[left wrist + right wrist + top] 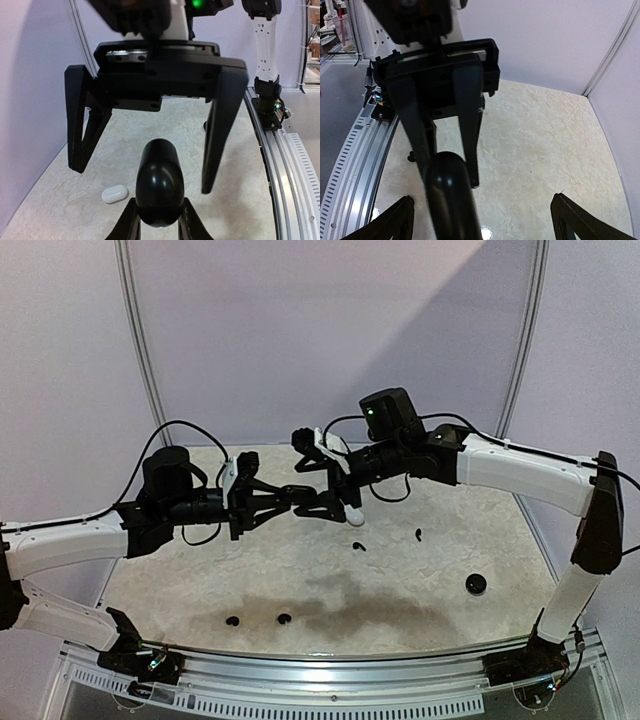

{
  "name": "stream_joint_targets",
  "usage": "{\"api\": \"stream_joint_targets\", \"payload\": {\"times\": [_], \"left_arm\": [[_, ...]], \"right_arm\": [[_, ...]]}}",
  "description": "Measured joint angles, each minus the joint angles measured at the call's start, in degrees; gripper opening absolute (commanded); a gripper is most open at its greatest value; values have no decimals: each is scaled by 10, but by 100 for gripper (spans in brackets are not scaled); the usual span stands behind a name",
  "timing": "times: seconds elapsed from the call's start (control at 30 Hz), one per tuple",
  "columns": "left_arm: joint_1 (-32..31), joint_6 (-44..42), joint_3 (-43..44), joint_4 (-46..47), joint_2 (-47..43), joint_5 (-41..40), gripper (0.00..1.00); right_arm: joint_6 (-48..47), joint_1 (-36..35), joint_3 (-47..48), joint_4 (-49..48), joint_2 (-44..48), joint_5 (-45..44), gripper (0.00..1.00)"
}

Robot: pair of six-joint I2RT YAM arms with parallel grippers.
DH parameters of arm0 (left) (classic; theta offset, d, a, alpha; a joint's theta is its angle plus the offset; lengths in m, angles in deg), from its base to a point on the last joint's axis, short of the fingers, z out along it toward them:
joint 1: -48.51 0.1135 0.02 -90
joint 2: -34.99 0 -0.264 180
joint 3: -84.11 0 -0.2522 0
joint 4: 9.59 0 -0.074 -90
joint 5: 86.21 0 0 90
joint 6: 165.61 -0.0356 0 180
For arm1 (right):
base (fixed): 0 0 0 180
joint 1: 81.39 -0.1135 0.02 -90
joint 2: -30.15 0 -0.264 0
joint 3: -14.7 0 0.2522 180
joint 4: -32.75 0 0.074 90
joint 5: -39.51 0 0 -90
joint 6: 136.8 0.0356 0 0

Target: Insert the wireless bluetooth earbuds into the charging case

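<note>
Pinched tight between the fingers of the left gripper: a glossy black charging case, egg-shaped, standing up out of the fingertips, lower end hidden between them. No seam or lid to be made out on it; cannot tell whether open or closed.

Facing it nose to nose, the right gripper, jaws spread wide, one finger to either side of the case and apart from it, nothing held. Own fingertips cut off at the lower corners of the right wrist view; case there only a dark blur, too close to the lens.

Below the left fingertips and off to their left, down on the table: a small white case, lying flat, seemingly closed. From above, just a white bit under the meeting grippers; cannot tell whether that case or part of an arm.

Well below both grippers and held by neither, loose on the table: the wireless bluetooth earbuds, black specks only. A second bud also under the right gripper's side, two more buds back toward the arm bases on the left gripper's side. Stems too small to make out.

Farther toward the right arm's base, a larger round black thing; cannot tell what.
</note>
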Motion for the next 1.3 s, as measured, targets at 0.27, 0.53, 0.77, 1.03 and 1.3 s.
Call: {"api": "stream_joint_targets", "payload": {"times": [0.27, 0.53, 0.77, 1.03, 1.3], "left_arm": [[0, -50, 0, -13, -3, -2, 0], [0, -123, 0, -33, -7, -10, 0], [0, -164, 4, -57, -7, -12, 0], [0, -184, 6, -67, -7, -12, 0], [0, -199, 8, -81, -7, -12, 0]], "right_arm": [[17, -2, 33, 22, -27, -64, 93], [19, -8, 44, 49, -28, -88, 92], [11, -8, 46, 64, -28, -92, 92], [10, -8, 47, 71, -28, -91, 92], [12, -7, 52, 83, -29, -83, 92]]}}
